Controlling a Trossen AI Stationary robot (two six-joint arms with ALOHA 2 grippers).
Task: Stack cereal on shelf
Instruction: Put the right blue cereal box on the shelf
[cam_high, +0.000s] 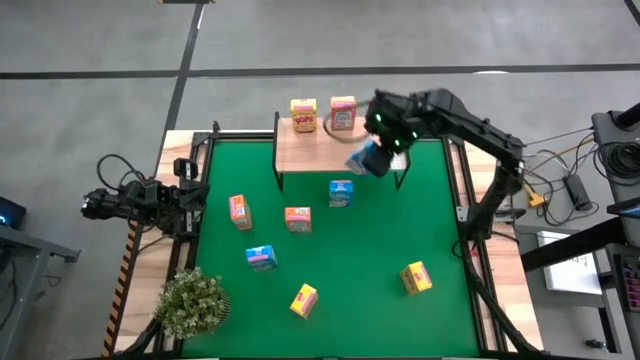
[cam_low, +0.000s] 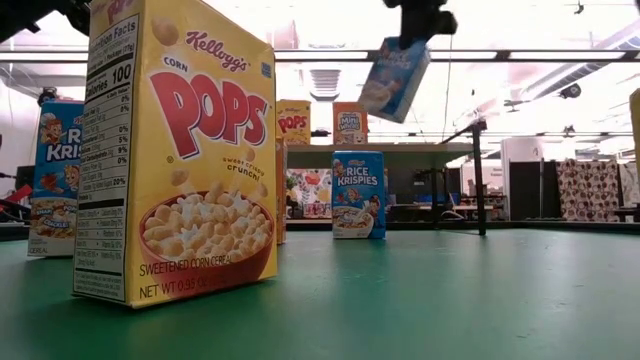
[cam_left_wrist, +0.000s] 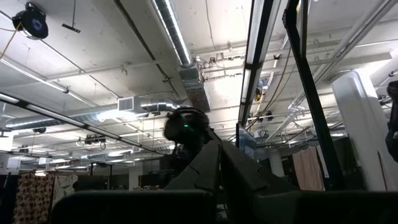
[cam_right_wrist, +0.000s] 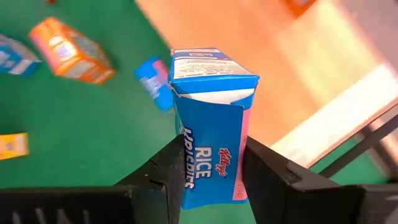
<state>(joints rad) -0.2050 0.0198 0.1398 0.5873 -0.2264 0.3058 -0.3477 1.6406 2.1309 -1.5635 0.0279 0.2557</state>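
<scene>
My right gripper (cam_high: 383, 143) hangs over the right front part of the light-wood shelf (cam_high: 320, 152) and is shut on a blue cereal box (cam_right_wrist: 208, 106). On the shelf's far edge stand a yellow box (cam_high: 303, 115) and an orange-pink box (cam_high: 342, 114). Another blue box (cam_high: 341, 193) stands on the green mat just in front of the shelf. More boxes sit on the mat: two orange-pink (cam_high: 239, 211) (cam_high: 297, 219), one blue (cam_high: 261, 257), two yellow (cam_high: 303, 299) (cam_high: 416, 278). My left gripper (cam_left_wrist: 219, 180) is parked off the mat's left edge, shut. My right gripper pinches the blue box between its two fingers (cam_right_wrist: 168, 177), one on each side of the box's upper end (cam_right_wrist: 211, 183). The fingers come from above, slanting down. The box is lifted clear and hangs tilted below the gripper (cam_low: 420, 22), above the shelf's level.
A bushy potted plant (cam_high: 190, 302) stands at the mat's near left corner. The shelf's thin black legs (cam_low: 478, 180) rise from the mat. The shelf top (cam_right_wrist: 298, 68) is bare to the right of the two boxes. Open mat lies in the middle and right.
</scene>
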